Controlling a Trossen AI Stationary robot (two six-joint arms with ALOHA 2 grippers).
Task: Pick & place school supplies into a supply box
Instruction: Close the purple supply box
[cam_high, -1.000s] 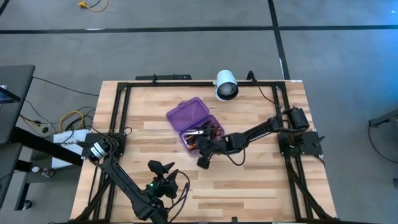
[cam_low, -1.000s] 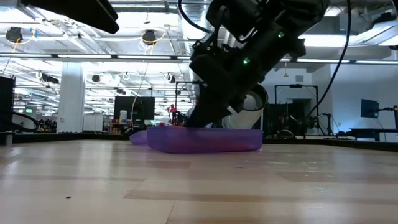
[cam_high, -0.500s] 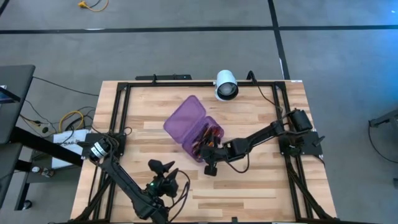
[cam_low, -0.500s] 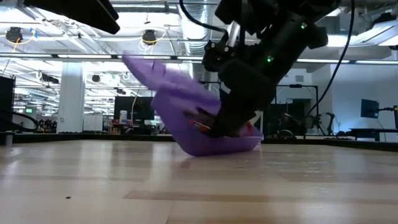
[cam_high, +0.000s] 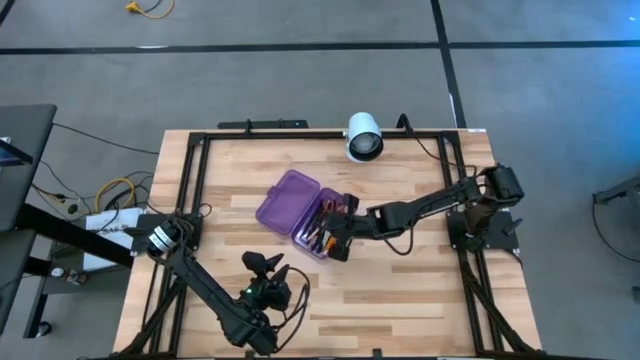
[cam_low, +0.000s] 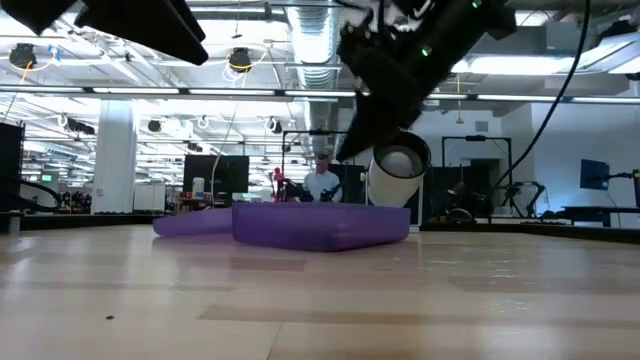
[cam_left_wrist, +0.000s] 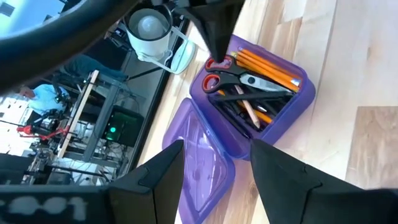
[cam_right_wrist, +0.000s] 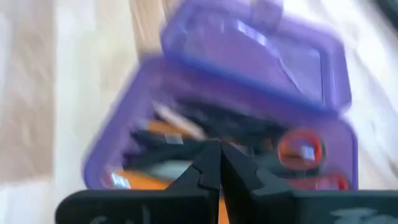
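- I see the wooden table (cam_high: 400, 290) carrying the supply box (cam_high: 300, 212) near centre, lying flat with its lid open toward 10 o'clock.
- My right gripper (cam_high: 337, 238) sits at the box's 4 o'clock edge, fingers pinched together on nothing.
- My left gripper (cam_high: 262, 266) waits at 6 o'clock, fingers spread.
- Pencils (cam_left_wrist: 267, 67), pens and scissors (cam_left_wrist: 233, 79) already lie inside; I judge reaching into the box comes next, so I'd open my right gripper first.

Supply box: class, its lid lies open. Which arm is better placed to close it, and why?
Probably the right. Its tool hovers at the supply box, beside the open lid; the left tool waits at the table's near edge.
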